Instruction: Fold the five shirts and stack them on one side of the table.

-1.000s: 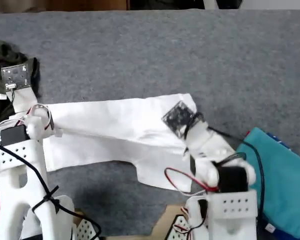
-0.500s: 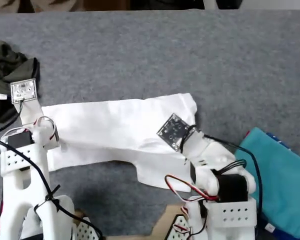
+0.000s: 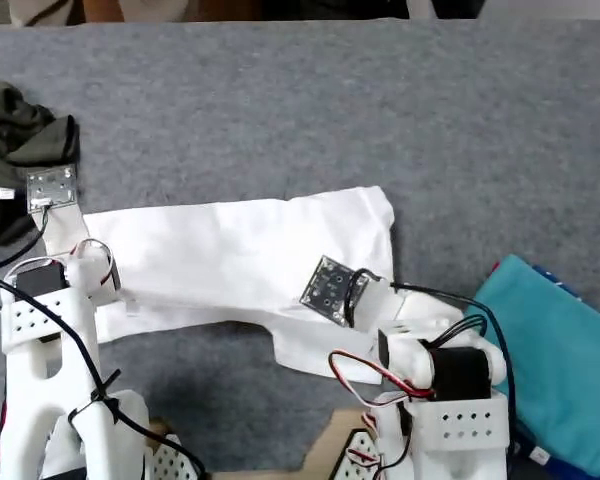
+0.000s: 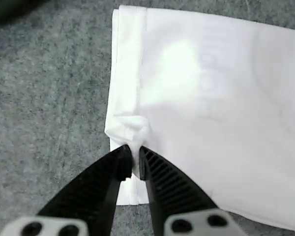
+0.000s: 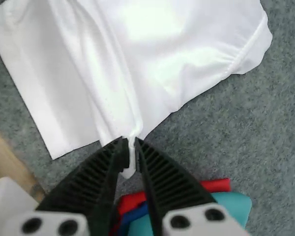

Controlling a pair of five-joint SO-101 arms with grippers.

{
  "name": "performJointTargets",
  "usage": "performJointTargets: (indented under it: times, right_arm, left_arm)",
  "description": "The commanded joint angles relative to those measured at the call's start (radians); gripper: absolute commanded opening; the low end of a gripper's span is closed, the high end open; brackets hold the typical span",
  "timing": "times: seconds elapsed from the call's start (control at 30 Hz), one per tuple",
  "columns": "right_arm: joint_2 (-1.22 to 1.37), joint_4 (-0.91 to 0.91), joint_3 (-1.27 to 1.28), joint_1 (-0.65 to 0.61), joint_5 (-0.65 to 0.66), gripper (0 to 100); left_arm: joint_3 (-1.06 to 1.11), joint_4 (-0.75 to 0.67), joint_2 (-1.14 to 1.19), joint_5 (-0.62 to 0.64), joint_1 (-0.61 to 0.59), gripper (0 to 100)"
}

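The left gripper (image 4: 132,160) was pinched shut on a bunched bit of the white shirt (image 3: 230,250) at its left end, and the right gripper (image 5: 129,147) nipped a fold at its near right edge. Both arms bent low over the cloth spread mid-table. Over the past second both wrists had drawn back toward their bases, the right also sliding left.

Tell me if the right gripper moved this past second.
Yes. The right gripper drew back toward the near edge of the table, measured against the teal shirt.
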Motion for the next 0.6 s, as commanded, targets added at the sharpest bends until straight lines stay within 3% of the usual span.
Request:
performJointTargets:
  times: [0.0,0.1,0.23,0.33,0.43,0.57]
  right_arm:
    - [-0.013,0.037,-0.01,-0.008,0.075,16.1]
    - [-0.013,0.069,-0.035,-0.033,0.13,22.7]
    - [-0.013,0.138,-0.12,-0.054,0.16,22.4]
    - [-0.008,0.187,-0.234,-0.058,0.155,15.6]
    - [-0.001,0.167,-0.275,-0.056,0.153,0.9]
    - [0.019,0.101,-0.236,-0.056,0.153,2.5]
  left_arm:
    - [-0.029,0.015,-0.019,-0.006,-0.018,11]
    - [-0.043,0.058,-0.019,-0.003,-0.018,15]
    - [-0.114,0.161,-0.019,-0.006,-0.018,15]
    - [-0.204,0.259,-0.021,-0.008,-0.018,15]
    - [-0.339,0.341,-0.021,0.0,-0.055,12]
    - [-0.506,0.413,-0.019,-0.002,-0.097,2]
